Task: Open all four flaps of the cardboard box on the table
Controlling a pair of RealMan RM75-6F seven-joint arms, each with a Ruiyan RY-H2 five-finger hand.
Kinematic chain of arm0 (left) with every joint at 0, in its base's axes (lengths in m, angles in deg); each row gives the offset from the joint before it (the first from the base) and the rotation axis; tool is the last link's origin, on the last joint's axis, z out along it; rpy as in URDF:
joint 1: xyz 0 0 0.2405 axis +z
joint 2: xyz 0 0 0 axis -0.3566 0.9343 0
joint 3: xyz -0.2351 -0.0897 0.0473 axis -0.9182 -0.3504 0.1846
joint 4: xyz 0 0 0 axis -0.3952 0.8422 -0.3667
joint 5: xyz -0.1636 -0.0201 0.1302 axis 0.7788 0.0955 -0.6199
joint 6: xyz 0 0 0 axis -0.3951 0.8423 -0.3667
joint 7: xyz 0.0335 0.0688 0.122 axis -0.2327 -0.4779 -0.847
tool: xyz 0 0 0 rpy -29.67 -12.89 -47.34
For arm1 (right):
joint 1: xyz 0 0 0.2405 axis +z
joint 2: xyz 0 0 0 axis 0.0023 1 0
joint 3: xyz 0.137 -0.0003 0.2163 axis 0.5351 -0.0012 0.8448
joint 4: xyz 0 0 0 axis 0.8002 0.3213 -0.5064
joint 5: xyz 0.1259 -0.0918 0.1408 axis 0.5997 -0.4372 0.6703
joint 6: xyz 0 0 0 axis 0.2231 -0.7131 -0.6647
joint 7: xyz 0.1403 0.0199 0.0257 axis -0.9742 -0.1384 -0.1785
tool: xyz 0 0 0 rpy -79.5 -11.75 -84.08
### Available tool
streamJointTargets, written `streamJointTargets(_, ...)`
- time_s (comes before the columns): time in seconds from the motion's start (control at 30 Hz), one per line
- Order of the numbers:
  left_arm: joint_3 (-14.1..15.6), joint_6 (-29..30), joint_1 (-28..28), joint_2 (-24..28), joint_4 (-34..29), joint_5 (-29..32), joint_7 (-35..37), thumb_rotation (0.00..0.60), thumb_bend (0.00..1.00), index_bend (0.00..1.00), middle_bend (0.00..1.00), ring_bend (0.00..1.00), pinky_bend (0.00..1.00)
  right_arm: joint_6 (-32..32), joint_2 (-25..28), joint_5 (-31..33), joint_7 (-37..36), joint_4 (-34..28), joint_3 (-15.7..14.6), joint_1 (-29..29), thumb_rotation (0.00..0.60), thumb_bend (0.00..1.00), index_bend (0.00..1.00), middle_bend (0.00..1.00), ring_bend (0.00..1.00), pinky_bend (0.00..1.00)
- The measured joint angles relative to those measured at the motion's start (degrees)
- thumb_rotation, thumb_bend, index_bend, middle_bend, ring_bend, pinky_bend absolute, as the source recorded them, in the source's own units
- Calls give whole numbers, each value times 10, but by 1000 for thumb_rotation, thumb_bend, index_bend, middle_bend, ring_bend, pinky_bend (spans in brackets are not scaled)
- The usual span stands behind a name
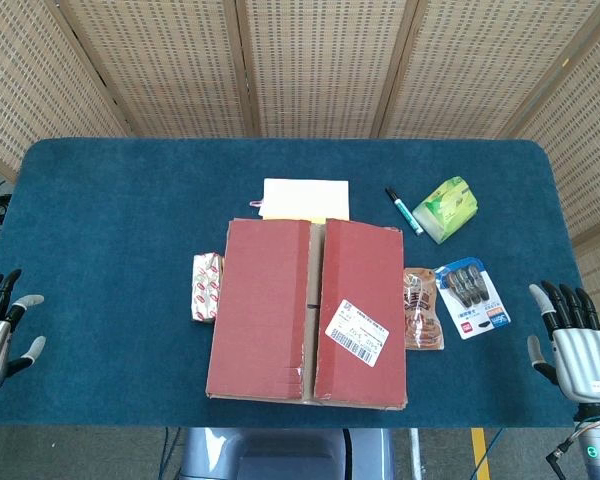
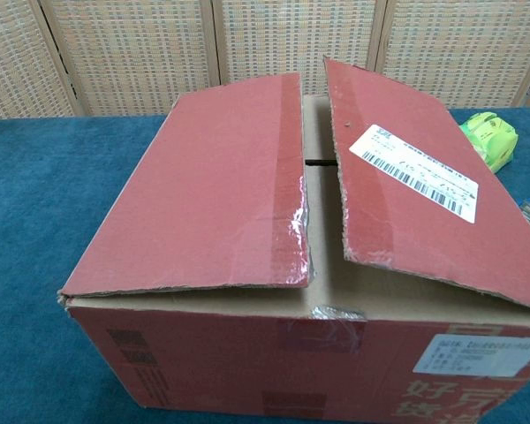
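A red-brown cardboard box stands at the middle of the blue table, close to the front edge. Its two long top flaps lie nearly closed, with a narrow gap between them. In the chest view the left flap and the right flap, which carries a white label, are slightly raised, and a plain inner flap shows in the gap. My left hand hovers at the table's left edge, fingers apart, holding nothing. My right hand is at the right edge, also empty with fingers apart. Neither hand touches the box.
Behind the box lies a white paper pad. A snack packet sits against the box's left side. To the right are a brown packet, a blister pack, a marker and a green tissue pack.
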Motion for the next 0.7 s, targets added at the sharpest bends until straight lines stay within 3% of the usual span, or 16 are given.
streamJointTargets(0.7, -2, -16, -6, 16, -21, 11, -20, 600, 295, 291, 48, 37, 34, -6, 22, -20, -24, -9, -4, 7, 600, 569, 57, 75, 0, 0)
